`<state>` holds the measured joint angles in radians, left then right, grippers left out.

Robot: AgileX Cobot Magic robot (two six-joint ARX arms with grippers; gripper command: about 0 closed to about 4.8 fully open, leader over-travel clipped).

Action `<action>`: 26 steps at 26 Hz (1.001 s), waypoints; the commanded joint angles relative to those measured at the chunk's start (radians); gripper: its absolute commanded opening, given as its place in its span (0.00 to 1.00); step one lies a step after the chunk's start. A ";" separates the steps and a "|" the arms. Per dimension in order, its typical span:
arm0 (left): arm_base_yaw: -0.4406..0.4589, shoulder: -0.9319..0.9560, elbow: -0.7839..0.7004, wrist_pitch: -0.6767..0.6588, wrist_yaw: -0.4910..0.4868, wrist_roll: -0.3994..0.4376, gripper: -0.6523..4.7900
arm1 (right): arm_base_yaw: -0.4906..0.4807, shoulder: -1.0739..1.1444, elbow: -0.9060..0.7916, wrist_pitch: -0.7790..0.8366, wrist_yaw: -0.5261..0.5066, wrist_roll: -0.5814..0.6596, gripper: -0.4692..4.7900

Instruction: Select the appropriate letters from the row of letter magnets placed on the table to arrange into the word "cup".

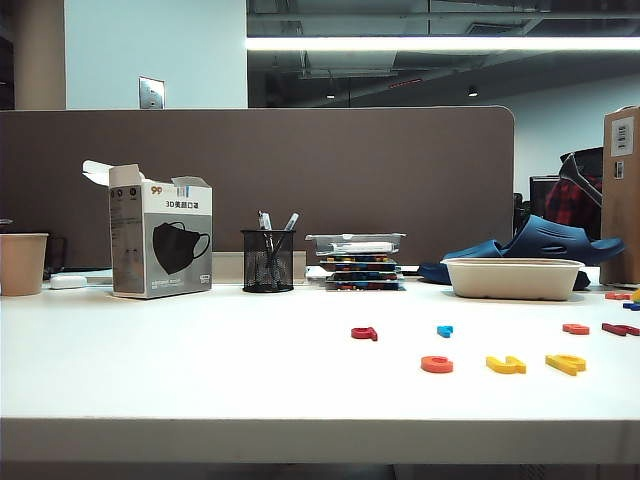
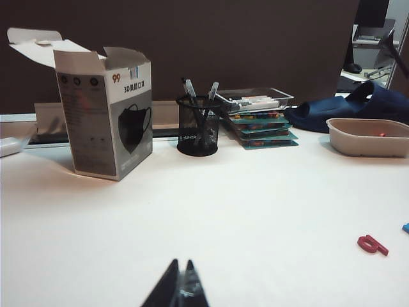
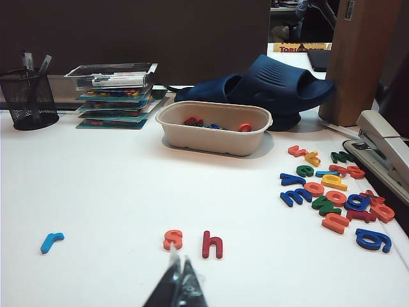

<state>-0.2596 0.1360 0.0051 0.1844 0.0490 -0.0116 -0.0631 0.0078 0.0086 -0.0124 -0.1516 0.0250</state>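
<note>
You are looking at the orange-red c [image 1: 436, 364] and two yellow letters [image 1: 505, 365] lying flat in a line near the table's [image 1: 200, 380] front edge, so, judging the word laid, you are best holding the left gripper [image 2: 181, 284] and right gripper [image 3: 179, 281], both pressed together and empty, clear of that line.

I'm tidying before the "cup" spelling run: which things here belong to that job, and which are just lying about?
Job: orange-red c; yellow letter beside it; second yellow letter; table; left gripper and right gripper, jaws shut, well above the table.

Lying about: dark red letter, blue r, mask box, pen cup, beige tray, slippers, spare letter pile.
</note>
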 commanded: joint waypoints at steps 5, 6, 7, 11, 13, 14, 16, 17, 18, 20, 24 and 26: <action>0.000 0.000 0.003 -0.020 -0.003 -0.006 0.11 | 0.000 -0.010 -0.006 0.010 -0.007 0.001 0.08; 0.000 0.000 0.003 -0.031 -0.003 -0.006 0.11 | 0.000 -0.010 -0.006 0.008 -0.007 0.001 0.08; 0.000 0.000 0.003 -0.039 -0.003 -0.006 0.11 | 0.000 -0.010 -0.006 0.009 -0.007 0.001 0.08; 0.000 0.000 0.003 -0.057 -0.003 -0.006 0.11 | 0.000 -0.010 -0.006 0.009 -0.007 0.001 0.08; 0.000 0.000 0.003 -0.057 -0.003 -0.006 0.11 | 0.000 -0.010 -0.006 0.009 -0.006 0.001 0.08; 0.000 0.000 0.003 -0.057 -0.003 -0.006 0.11 | 0.000 -0.010 -0.006 0.009 -0.006 0.001 0.08; 0.000 0.000 0.003 -0.057 -0.003 -0.006 0.11 | -0.001 -0.010 -0.006 0.009 -0.006 0.001 0.08; 0.000 0.000 0.003 -0.057 -0.003 -0.006 0.11 | -0.001 -0.010 -0.006 0.009 -0.007 0.001 0.08; 0.000 0.000 0.003 -0.057 -0.003 -0.006 0.11 | 0.000 -0.010 -0.006 0.009 -0.007 0.001 0.08; 0.000 0.000 0.003 -0.057 -0.003 -0.006 0.11 | 0.000 -0.010 -0.006 0.009 -0.007 0.001 0.08; 0.001 -0.034 0.003 -0.066 -0.003 -0.006 0.11 | 0.000 -0.010 -0.006 0.010 -0.006 0.001 0.08; 0.005 -0.066 0.003 -0.071 -0.003 -0.006 0.11 | 0.000 -0.010 -0.006 0.008 -0.006 0.001 0.08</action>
<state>-0.2592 0.0845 0.0055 0.1089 0.0490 -0.0185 -0.0631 0.0078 0.0086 -0.0162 -0.1570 0.0254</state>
